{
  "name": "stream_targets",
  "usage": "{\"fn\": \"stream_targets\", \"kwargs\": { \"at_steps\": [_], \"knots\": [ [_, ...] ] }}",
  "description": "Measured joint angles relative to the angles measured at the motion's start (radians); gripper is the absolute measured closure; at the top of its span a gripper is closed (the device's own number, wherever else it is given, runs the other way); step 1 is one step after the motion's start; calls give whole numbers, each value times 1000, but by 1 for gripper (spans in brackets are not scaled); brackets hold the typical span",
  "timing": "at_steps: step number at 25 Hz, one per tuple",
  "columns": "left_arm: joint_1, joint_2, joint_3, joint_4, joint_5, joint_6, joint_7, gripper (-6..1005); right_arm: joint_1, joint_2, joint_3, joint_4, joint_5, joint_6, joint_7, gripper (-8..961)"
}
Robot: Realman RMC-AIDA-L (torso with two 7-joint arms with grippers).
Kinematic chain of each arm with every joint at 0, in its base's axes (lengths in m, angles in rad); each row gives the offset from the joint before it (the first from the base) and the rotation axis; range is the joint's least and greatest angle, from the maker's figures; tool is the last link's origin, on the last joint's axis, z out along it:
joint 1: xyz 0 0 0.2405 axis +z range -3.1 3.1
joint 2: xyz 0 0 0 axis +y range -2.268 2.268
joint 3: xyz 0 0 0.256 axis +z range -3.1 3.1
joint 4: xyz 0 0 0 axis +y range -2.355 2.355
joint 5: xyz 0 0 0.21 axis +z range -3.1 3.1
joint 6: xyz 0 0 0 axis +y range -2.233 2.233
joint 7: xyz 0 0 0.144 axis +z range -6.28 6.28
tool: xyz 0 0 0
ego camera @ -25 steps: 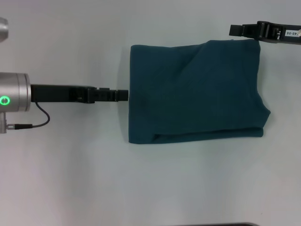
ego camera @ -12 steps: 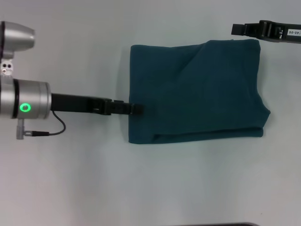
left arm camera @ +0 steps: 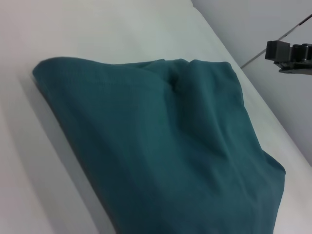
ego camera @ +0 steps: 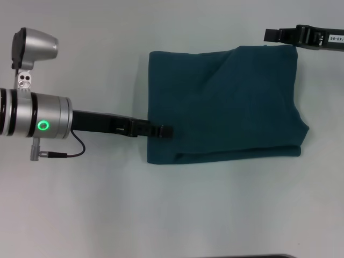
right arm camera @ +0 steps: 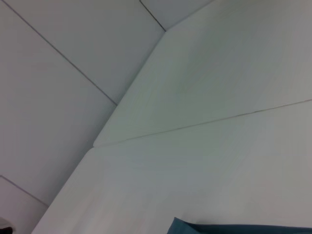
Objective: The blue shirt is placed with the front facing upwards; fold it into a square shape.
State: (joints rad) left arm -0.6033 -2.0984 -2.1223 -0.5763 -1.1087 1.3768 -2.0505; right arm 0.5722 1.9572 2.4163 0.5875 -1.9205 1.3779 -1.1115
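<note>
Over shirt's left edge: left hand [ego camera: 165,130] | blue shirt [ego camera: 226,102] folded

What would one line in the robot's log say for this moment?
blue shirt: folded on table | left gripper: over shirt's left edge | right gripper: beside far right corner

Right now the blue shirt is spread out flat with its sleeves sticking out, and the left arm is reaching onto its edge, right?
Not quite. The blue shirt is already folded into a compact, roughly square bundle with no sleeves sticking out, as the head view shows. The rest holds: the left gripper reaches onto its near-left edge.
</note>
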Motion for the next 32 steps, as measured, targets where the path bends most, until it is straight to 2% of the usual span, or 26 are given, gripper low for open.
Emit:
{"fn": "stream_targets", "kwargs": {
  "at_steps": [13, 21, 26, 32],
  "knots": [
    [-20, -14, 5, -3, 13, -40, -21, 47, -3, 0, 1, 0, 4, 7, -2, 900],
    [-29, -22, 9, -4, 31, -65, -27, 300, -3, 0, 1, 0, 5, 11, -2, 897],
    [-37, -34, 9, -7, 48, -67, -29, 391, -3, 0, 2, 0, 5, 11, -1, 896],
    [-40, -35, 7, -9, 50, -66, -30, 500, -3, 0, 5, 0, 5, 12, 0, 894]
  ]
}}
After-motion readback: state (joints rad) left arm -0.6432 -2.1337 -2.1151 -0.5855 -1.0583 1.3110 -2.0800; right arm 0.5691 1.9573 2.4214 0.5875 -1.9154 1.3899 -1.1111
